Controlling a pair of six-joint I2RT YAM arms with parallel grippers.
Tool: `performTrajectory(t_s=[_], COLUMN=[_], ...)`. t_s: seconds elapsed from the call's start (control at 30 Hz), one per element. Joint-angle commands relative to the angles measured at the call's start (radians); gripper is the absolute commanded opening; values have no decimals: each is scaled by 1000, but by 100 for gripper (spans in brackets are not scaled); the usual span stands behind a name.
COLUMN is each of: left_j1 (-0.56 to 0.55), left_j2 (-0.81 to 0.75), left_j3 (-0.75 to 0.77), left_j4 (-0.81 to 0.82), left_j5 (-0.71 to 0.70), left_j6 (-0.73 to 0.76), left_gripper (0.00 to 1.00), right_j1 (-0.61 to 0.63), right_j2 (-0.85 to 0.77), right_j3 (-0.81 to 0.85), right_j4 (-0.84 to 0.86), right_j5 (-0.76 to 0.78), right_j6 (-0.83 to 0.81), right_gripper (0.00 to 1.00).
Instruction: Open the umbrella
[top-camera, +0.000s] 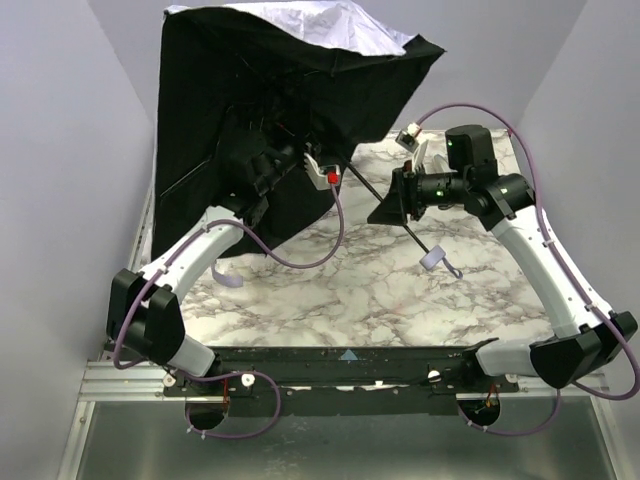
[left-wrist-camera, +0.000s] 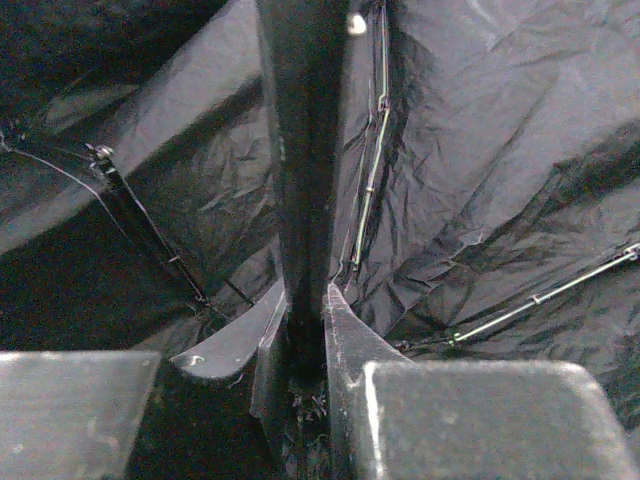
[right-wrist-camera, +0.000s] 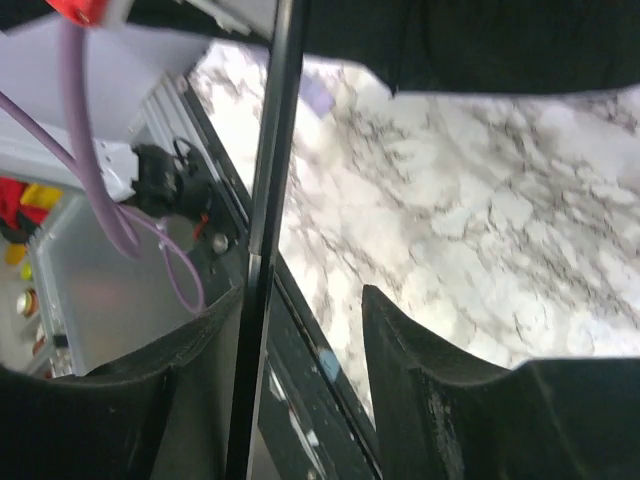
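L pincer (left-wrist-camera: 305, 335) snug on umbrella (left-wrist-camera: 480, 180), prob.

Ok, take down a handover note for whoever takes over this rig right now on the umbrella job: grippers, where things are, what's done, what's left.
Left gripper: shut on the umbrella shaft, up inside the canopy.
Right gripper: open, one finger on each side of the shaft, nearer the handle.
Umbrella: tilted on its side at the far left of the table, black lining facing the arms.
Done: canopy looks spread.
Left: can't tell if it's latched; probably check that, then release the left gripper.
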Motion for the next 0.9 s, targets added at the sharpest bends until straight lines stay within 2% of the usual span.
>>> performTrajectory(t_s=[0.0, 0.1, 0.33, 0.57, 0.7, 0.87], left_j1=[6, 13, 52, 131, 177, 218], left_j2=[20, 50, 133, 201, 216, 221], left_j3=[70, 100, 172, 229, 245, 236], left_j4=[59, 69, 97, 148, 146, 158], left_j5=[81, 57, -40, -116, -126, -113], left_j6=[111, 125, 159, 181, 182, 200], left_gripper=[0, 0, 0, 1, 4, 11], right_j1=[2, 3, 2, 3, 3, 3], right_j2=[35, 39, 20, 11, 5, 8], right_j3=[38, 46, 23, 10, 0, 3], right_j4=[-257, -307, -347, -414, -443, -482], right_j5=[47, 44, 0, -6, -23, -31], right_j6=[-201, -235, -264, -295, -318, -348], right_gripper=[50, 46, 22, 16, 0, 0])
